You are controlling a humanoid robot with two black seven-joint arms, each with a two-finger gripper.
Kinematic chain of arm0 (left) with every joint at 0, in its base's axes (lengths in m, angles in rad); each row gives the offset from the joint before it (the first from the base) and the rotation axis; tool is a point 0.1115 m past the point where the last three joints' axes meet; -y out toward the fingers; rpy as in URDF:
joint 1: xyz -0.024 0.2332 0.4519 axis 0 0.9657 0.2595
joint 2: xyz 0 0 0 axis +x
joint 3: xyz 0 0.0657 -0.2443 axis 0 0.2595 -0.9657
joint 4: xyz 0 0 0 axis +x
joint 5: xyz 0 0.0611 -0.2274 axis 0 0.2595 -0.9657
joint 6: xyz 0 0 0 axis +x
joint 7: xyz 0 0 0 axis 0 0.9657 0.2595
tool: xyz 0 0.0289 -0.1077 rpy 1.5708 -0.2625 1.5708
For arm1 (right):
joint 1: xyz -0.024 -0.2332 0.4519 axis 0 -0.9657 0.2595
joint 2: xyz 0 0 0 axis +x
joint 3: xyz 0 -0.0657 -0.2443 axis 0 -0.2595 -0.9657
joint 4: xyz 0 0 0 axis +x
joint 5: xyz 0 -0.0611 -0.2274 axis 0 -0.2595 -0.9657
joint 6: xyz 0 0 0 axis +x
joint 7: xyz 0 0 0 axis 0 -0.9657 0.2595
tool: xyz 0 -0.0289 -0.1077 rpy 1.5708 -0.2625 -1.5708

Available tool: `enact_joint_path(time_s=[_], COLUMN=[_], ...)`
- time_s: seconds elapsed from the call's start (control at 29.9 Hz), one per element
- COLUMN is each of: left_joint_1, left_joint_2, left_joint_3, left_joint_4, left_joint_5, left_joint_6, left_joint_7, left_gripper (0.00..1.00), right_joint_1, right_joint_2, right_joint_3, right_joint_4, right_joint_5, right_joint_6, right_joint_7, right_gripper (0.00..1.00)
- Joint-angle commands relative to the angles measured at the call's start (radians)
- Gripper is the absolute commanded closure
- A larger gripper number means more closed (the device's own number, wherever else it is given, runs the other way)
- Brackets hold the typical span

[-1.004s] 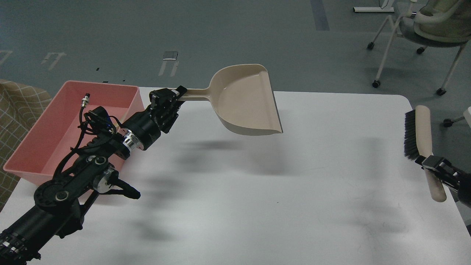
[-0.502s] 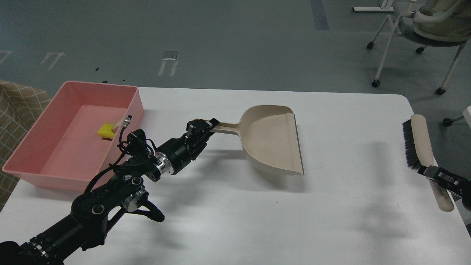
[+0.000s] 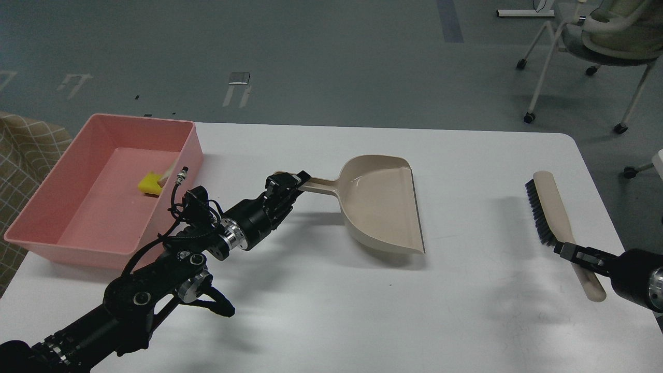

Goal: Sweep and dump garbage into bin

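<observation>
The pink bin (image 3: 62, 204) stands at the table's left edge. The yellow sponge chunk (image 3: 148, 183) lies inside it, with the off-white slice (image 3: 166, 175) beside it, partly hidden by my arm's cable. My left gripper (image 3: 288, 185) is shut on the handle of the beige dustpan (image 3: 383, 204), which is just above the table in the middle, its mouth facing right. My right gripper (image 3: 572, 252) is shut on the handle of a beige brush (image 3: 551, 210) with black bristles, at the table's right side.
The white table (image 3: 466, 311) has its right edge just beyond the brush. Office chairs (image 3: 595, 46) stand on the floor at the back right. A checked cloth (image 3: 20, 150) lies left of the bin.
The dustpan came down from above the table's back to just above the table. The brush moved left and inward with my right gripper. The scraps came into sight in the bin.
</observation>
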Motion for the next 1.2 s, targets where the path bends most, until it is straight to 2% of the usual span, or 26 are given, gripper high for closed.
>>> enact_joint_path(time_s=[0.0,0.27,0.54,0.94,1.04,1.07,1.17], left_joint_1=[-0.001,-0.003,-0.009,-0.034,-0.046,-0.049,-0.055], left_joint_2=[0.011,0.023,0.069,0.154,0.2,0.214,0.241], left_joint_3=[-0.003,-0.018,-0.023,-0.029,-0.06,-0.086,-0.129], left_joint_4=[-0.005,-0.01,-0.01,-0.011,-0.013,-0.017,-0.025], left_joint_5=[-0.012,-0.012,-0.014,-0.163,-0.187,-0.215,-0.273], left_joint_6=[-0.008,-0.009,-0.009,-0.008,-0.011,-0.015,-0.047], left_joint_7=[0.002,0.012,0.011,0.003,0.002,0.002,0.003], left_gripper=[0.05,0.02,0.02,0.02,0.02,0.02,0.02], right_joint_1=[0.003,0.003,0.002,0.005,0.009,0.006,0.002], right_joint_2=[0.007,0.012,0.038,0.044,0.045,0.048,0.094], right_joint_3=[-0.016,-0.016,-0.018,0.005,0.072,0.126,0.248], right_joint_4=[-0.004,-0.004,-0.005,0.002,0.01,0.01,0.004], right_joint_5=[-0.014,-0.014,-0.014,-0.005,0.0,0.003,0.011], right_joint_6=[0.0,0.0,0.0,0.0,0.0,0.0,0.0], right_joint_7=[0.002,0.002,0.0,0.0,0.002,0.0,-0.006], right_gripper=[0.87,0.85,0.62,0.41,0.19,0.06,0.0])
